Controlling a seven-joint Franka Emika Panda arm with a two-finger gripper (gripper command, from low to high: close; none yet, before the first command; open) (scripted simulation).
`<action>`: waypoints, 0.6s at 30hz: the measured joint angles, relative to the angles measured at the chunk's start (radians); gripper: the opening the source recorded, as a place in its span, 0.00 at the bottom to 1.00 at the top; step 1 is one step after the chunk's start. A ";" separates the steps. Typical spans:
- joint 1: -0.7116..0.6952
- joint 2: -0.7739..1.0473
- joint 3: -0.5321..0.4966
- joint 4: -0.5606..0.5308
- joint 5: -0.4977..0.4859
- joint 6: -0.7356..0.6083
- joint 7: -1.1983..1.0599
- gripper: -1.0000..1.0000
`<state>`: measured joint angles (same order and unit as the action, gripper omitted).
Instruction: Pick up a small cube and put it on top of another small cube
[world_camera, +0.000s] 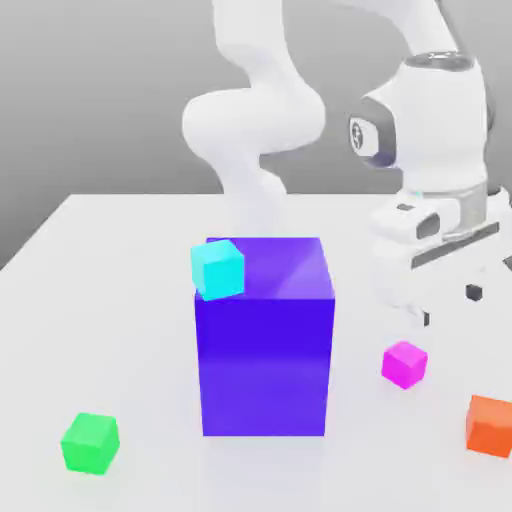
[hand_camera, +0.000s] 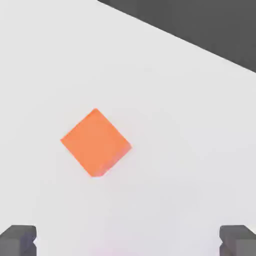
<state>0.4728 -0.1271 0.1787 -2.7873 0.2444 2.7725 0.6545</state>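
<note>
- Exterior view, nearest: the green cube (world_camera: 90, 442) sits bare on the white worktop (world_camera: 120, 260), nothing stacked on it; the orange cube (world_camera: 490, 425) lies at the view's right edge
- Midway: the magenta cube (world_camera: 404, 364) rests untouched, just right of the glossy blue-purple block (world_camera: 265, 340), well apart from the green one
- Behind: a matte cyan cube (world_camera: 218, 268)
- Gripper (world_camera: 450, 305) hovers above, jaws wide and empty; grasp, carry and stacking all remain
</note>
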 joint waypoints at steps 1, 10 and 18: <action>0.004 0.018 0.013 -0.016 -0.018 0.017 0.014 0.50; 0.034 0.166 0.026 -0.090 -0.298 0.152 0.211 0.50; 0.103 0.309 -0.089 -0.057 -0.466 0.265 0.329 0.50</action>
<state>0.5761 0.1821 0.0901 -2.8443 -0.2215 3.0373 0.9833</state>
